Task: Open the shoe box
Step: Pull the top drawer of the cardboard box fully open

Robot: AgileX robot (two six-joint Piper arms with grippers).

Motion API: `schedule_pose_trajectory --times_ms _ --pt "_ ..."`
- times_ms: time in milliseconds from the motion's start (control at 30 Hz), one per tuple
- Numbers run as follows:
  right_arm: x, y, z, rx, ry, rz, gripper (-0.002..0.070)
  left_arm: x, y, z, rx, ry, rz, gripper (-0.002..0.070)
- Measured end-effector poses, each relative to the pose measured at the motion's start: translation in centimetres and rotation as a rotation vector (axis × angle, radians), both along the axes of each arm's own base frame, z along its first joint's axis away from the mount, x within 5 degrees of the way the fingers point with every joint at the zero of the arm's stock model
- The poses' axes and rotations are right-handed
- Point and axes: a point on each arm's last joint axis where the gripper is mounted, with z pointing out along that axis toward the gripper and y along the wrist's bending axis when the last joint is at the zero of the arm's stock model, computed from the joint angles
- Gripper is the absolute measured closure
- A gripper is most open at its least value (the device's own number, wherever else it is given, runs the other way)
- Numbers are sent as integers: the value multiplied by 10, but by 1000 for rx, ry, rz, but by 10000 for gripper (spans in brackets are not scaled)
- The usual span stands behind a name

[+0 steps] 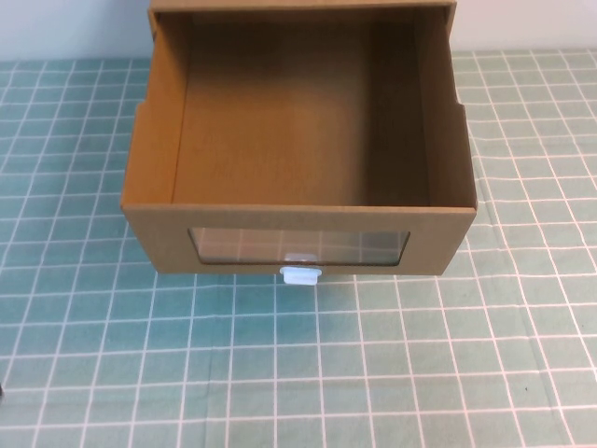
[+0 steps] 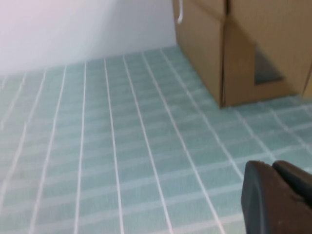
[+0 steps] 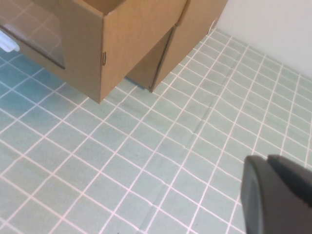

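Left end effector [image 2: 274, 168]: dark, at the edge of the left wrist view, low over the desk [image 2: 122, 161]; its two parts lie together with only a seam between them, holding nothing.
Right end effector [image 3: 269, 160]: dark, at the edge of the right wrist view, above the desk; closed together, holding nothing.
Box to left end effector: the box [image 2: 243, 58] stands well apart from it, farther along the desk, with one side and a cut-out notch facing it.
Box to right end effector: the box is well apart here too, with its near corner turned toward the end effector across bare desk.
Box: brown cardboard, in the middle of the desk toward the far side, open; the drawer [image 1: 298, 238] stands far out of the sleeve [image 1: 303, 6] toward the robot, its inside bare.
Drawer front: a clear window [image 1: 298, 245], with a white tab [image 1: 300, 274] at its lower edge, just over the desk.
Desk: covered in green with a pale grid.
Wall [image 2: 73, 29]: white, behind the desk.
Cut off: the sleeve runs out of the high view's top; only the tip of each end effector shows, and only a dark sliver of the left one shows in the high view.
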Motion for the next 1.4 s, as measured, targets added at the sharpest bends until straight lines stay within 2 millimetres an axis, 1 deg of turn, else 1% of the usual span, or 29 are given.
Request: schedule_pose_trajectory --times_ms 67,167,267,433,1400 --pt "0 0 0 0 0 0 689 -1 1 -11 -16 14 13 680" --pt "0 0 0 1 1 2 689 -3 2 -19 -19 75 25 680" --pt "0 0 0 2 2 2 689 -5 3 -25 22 134 32 680" --pt "0 0 0 2 2 2 689 -5 4 -26 47 135 36 680" --pt "0 0 0 2 2 2 689 -5 4 -26 47 135 37 680"
